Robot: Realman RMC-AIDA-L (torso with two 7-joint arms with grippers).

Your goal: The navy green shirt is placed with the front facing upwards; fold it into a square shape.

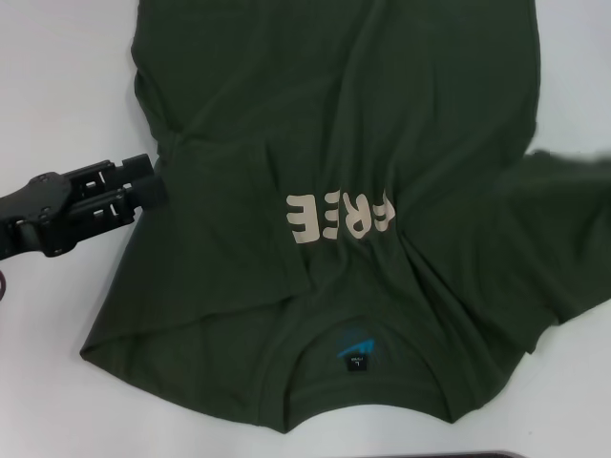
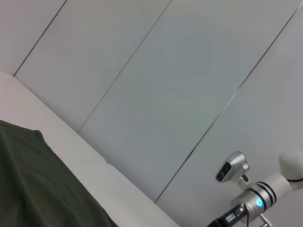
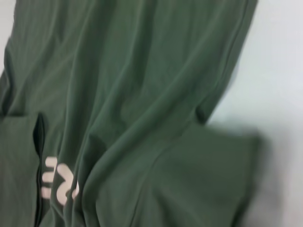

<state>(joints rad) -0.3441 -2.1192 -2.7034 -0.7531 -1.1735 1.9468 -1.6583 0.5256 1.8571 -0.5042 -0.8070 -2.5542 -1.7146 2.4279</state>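
The navy green shirt (image 1: pixel 382 124) lies front up on the white table, collar and blue neck label (image 1: pixel 355 348) toward me. Its cream letters (image 1: pixel 339 217) are partly covered by a crease. The sleeve on my left is folded in over the chest, its edge (image 1: pixel 286 229) running beside the letters. My left gripper (image 1: pixel 156 187) is raised above the shirt's left edge. The right wrist view looks down on the shirt's body (image 3: pixel 142 94) and the spread right sleeve (image 3: pixel 213 175). My right arm's wrist (image 2: pixel 258 198) appears far off in the left wrist view; its black gripper is partly in view.
White table (image 1: pixel 57 86) shows bare to the left of the shirt and at the front right corner (image 1: pixel 573 401). The right sleeve (image 1: pixel 563 239) spreads toward the table's right side. A pale panelled wall (image 2: pixel 165 85) stands behind the table.
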